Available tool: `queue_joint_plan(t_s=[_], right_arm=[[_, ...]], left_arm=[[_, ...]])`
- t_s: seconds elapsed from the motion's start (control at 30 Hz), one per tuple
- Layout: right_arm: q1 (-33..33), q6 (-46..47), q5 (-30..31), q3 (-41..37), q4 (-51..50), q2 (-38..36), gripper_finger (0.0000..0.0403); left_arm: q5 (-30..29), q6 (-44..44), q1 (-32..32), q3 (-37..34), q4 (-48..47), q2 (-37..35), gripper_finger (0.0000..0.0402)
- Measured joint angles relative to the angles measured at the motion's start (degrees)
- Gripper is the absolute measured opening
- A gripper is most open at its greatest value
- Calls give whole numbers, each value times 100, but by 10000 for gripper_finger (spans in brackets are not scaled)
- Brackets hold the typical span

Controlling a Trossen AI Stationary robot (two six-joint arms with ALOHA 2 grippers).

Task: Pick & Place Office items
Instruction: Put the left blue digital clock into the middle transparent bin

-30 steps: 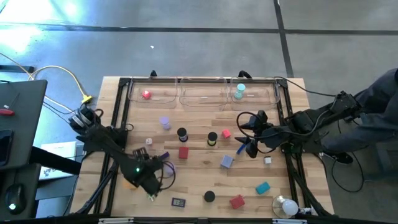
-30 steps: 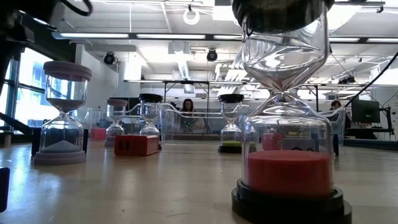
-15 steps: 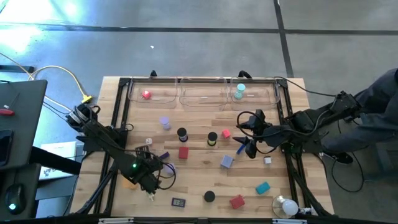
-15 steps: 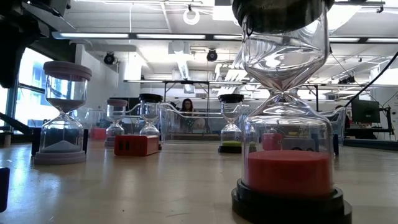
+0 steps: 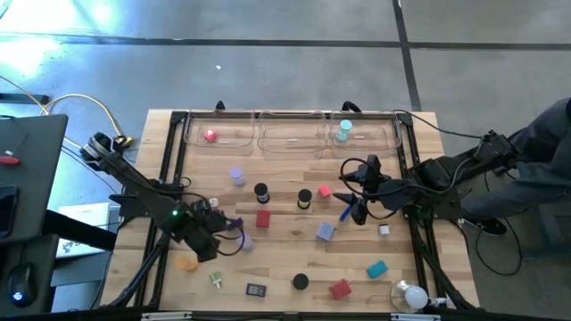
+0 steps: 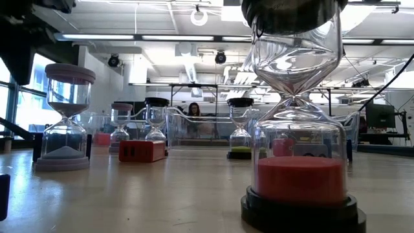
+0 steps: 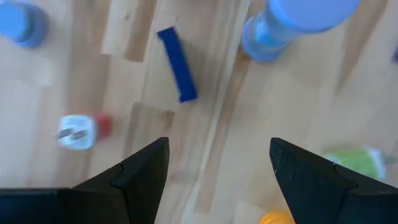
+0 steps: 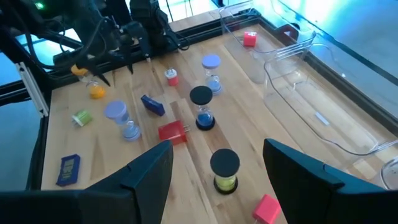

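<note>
1. The left tool hangs over the near-left part of the desk, fingers spread wide with nothing between them. The blue stick lies flat on the wood a bit ahead of it, so my guess is that's the pick in hand
2. To do it well I'd bring the tool right over the stick, turn the wrist so the fingers close across its narrow width, then go down almost to the wood, since the stick sits so low
3. Watch the neighbours: a lavender sand timer stands near the stick, and a small white plug piece with a red end lies off to the other side. The timer looks tall and tippy, so a sloppy approach could knock it over
4. The right tool waits over the right-middle of the desk, also spread and empty
5. Materials: the stick looks like a hard, matte plastic bar with square edges, so it should grip fine. The desk is smooth planked wood with visible seams
6. The timers, like the black-capped one, have round flat caps and a pinched clear waist
7. The clear trays along the far edge are thin, glossy plastic, and the stick is still well apart from them
</note>
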Motion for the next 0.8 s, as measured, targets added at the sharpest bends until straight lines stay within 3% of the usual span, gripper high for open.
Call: queue_joint_plan(t_s=[0.27, 0.47, 0.8], right_arm=[[0, 0, 2, 0, -15, 0, 239], [-2, -112, 2, 0, -24, 0, 239], [-2, -208, 1, 0, -26, 0, 239]], left_arm=[[-184, -350, 0, -932, 979, -147, 267], [-863, -662, 2, -1071, 1239, -147, 267], [-914, -715, 0, -1095, 1644, -145, 267]])
